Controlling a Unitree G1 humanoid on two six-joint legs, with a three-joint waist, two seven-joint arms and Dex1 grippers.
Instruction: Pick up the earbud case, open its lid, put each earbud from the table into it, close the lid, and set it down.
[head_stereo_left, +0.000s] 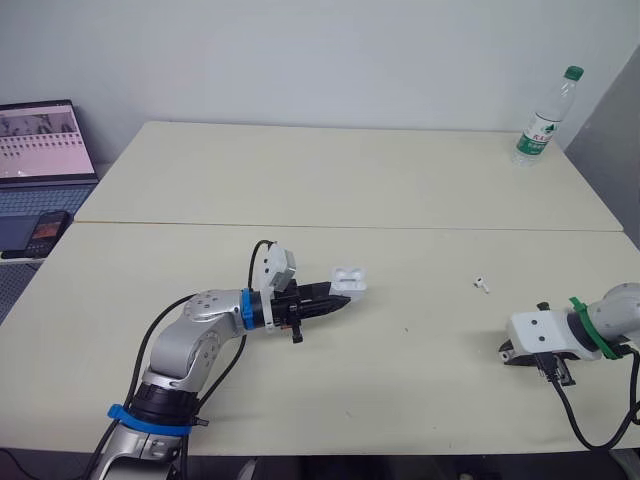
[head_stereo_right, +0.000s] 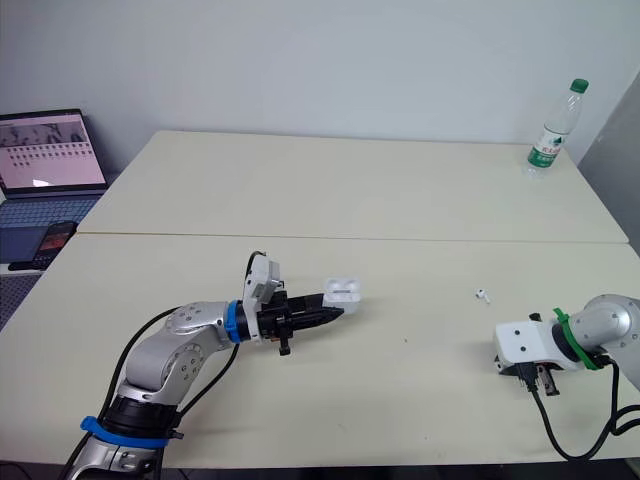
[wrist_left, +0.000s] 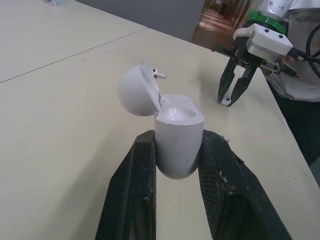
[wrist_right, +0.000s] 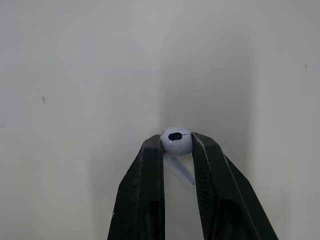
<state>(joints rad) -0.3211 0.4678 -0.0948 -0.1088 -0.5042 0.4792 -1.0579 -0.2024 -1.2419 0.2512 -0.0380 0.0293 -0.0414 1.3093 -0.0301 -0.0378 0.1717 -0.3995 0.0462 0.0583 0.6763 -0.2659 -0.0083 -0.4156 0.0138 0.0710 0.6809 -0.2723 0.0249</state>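
Left arm: elbow bent, forearm stretched out low over the front half of the table (head_stereo_left: 350, 180), fingers nearly level and pointing toward the robot's right. Left gripper (head_stereo_left: 338, 299) is clamped on the lower body of the earbud case (wrist_left: 177, 145), one black finger on each side. The case stands upright with its lid (wrist_left: 136, 91) hinged back and open, cavity facing up. Its base does not touch the tabletop.

Right arm: forearm enters from the right edge, low over the front right corner, wrist turned so the fingers point down at the surface. Right gripper (wrist_right: 176, 145) pinches a white earbud (wrist_right: 175, 139) by its round head, stem hanging below between the fingers.

Second earbud (head_stereo_left: 482, 285) lies loose on the table between the two grippers, apart from both.

Water bottle (head_stereo_left: 545, 118) upright at the far right corner; laptop (head_stereo_left: 45, 150) off the table's left side
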